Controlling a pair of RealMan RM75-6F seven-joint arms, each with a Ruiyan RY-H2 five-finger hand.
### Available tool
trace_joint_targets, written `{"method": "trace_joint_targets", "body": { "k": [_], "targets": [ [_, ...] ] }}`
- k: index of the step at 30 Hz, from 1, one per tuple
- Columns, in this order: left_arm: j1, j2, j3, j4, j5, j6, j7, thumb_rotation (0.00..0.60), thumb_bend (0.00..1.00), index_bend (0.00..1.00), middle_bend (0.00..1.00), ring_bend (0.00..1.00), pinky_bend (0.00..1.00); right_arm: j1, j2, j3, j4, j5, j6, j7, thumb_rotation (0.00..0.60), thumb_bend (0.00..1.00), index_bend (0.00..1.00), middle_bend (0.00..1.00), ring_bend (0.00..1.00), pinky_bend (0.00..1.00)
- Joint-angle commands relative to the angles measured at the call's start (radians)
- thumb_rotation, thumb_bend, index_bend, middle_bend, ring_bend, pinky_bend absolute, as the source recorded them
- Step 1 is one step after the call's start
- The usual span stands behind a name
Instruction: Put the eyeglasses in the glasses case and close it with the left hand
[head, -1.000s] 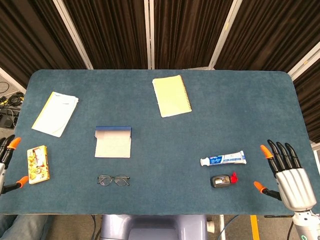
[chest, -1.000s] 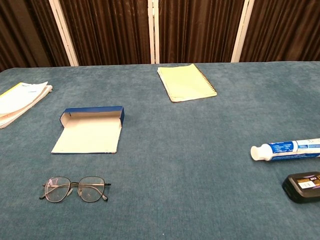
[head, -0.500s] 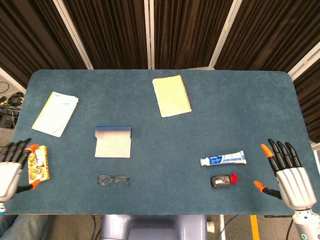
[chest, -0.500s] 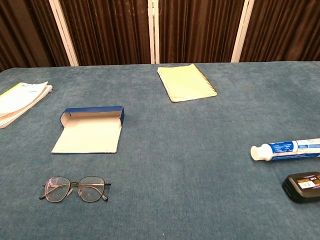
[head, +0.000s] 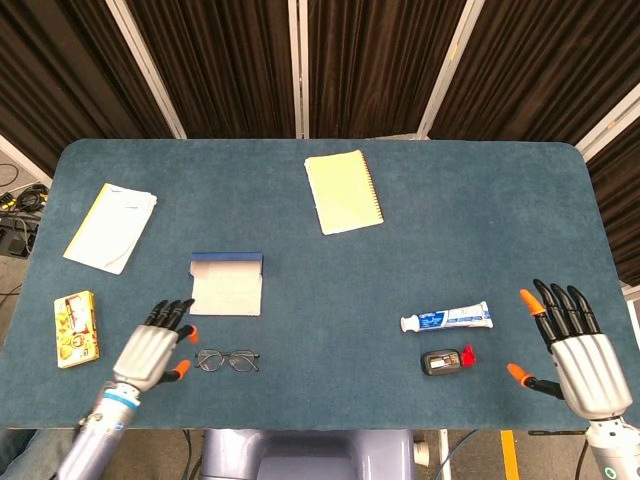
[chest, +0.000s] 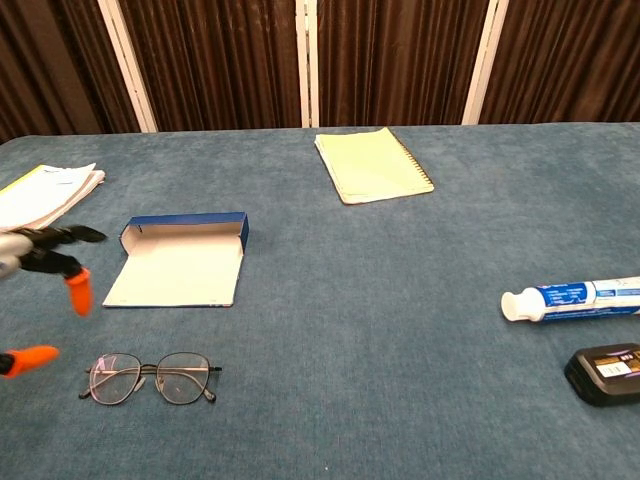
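Thin dark-framed eyeglasses (head: 227, 360) (chest: 150, 377) lie flat near the table's front edge. Just behind them the blue glasses case (head: 227, 285) (chest: 180, 262) lies open, its pale flap spread toward me. My left hand (head: 152, 349) (chest: 40, 280) hovers just left of the eyeglasses, fingers spread and holding nothing. My right hand (head: 577, 352) stays at the table's front right corner, fingers apart and empty; only the head view shows it.
A yellow spiral notebook (head: 343, 192) lies at the back centre and a stack of papers (head: 110, 226) at the left. A yellow snack pack (head: 76, 328) sits left of my left hand. A toothpaste tube (head: 446, 319) and a small black device (head: 440, 362) lie front right.
My left hand has swept in from the table's left edge toward the right, past the snack pack, to just beside the eyeglasses. The right hand has stayed put.
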Motion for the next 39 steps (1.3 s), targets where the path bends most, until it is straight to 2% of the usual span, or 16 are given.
{"method": "trace_joint_targets", "body": {
  "k": [1, 14, 39],
  "targets": [
    [-0.037, -0.08, -0.022, 0.035, -0.081, -0.019, 0.083, 0.6, 0.34, 0.43, 0.0, 0.0, 0.0, -0.001, 0.002, 0.0, 0.0, 0.004, 0.001, 0.002, 0.6, 0.0, 0.0, 0.0, 0.0, 0.0],
    [-0.089, -0.185, -0.033, 0.07, -0.228, -0.035, 0.169, 0.6, 0.41, 0.45, 0.0, 0.0, 0.0, -0.001, -0.001, -0.002, 0.0, 0.004, -0.003, 0.0, 0.6, 0.0, 0.0, 0.0, 0.0, 0.0],
    [-0.142, -0.23, -0.014, 0.07, -0.302, 0.002, 0.197, 0.6, 0.45, 0.53, 0.0, 0.0, 0.0, 0.004, 0.001, -0.007, 0.002, 0.004, -0.014, 0.013, 0.6, 0.0, 0.0, 0.0, 0.0, 0.0]
  ]
}}
